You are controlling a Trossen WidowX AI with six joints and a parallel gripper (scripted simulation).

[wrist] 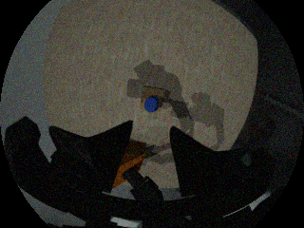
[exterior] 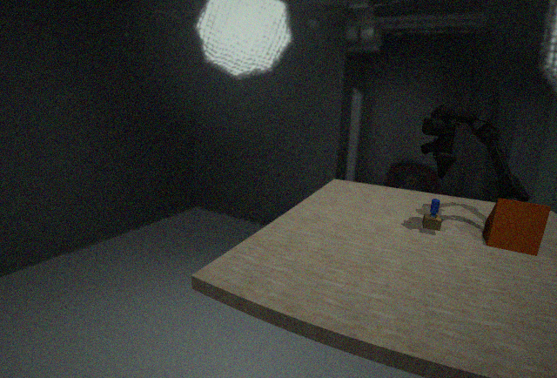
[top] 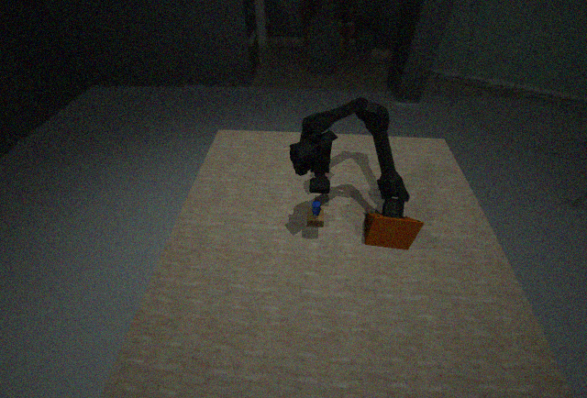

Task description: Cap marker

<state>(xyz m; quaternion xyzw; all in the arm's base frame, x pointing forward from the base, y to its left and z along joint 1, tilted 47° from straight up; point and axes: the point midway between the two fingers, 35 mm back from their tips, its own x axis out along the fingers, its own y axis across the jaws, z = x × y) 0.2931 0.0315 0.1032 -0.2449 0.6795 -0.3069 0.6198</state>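
Note:
The holder block [top: 315, 223] [exterior: 432, 222] [wrist: 154, 90] is a small brown block on the table. The blue cap [top: 315, 205] [exterior: 434, 205] [wrist: 151, 104] stands over it on top of the marker, roughly upright; a short narrower part shows between cap and block in the exterior view. The views are too dark and small to tell whether the cap is fully seated. My gripper [top: 319, 192] [exterior: 443, 177] [wrist: 151, 126] is open and empty, above the cap and apart from it. In the wrist view the cap lies just beyond the gap between the fingertips.
A large orange block with a sloped side [top: 393, 232] [exterior: 517, 227] [wrist: 124, 172] stands on the table [top: 303, 317] [exterior: 351, 266] beside the arm's base, to the right of the holder block in the top and exterior views. Shadows of the arm fall around the holder block.

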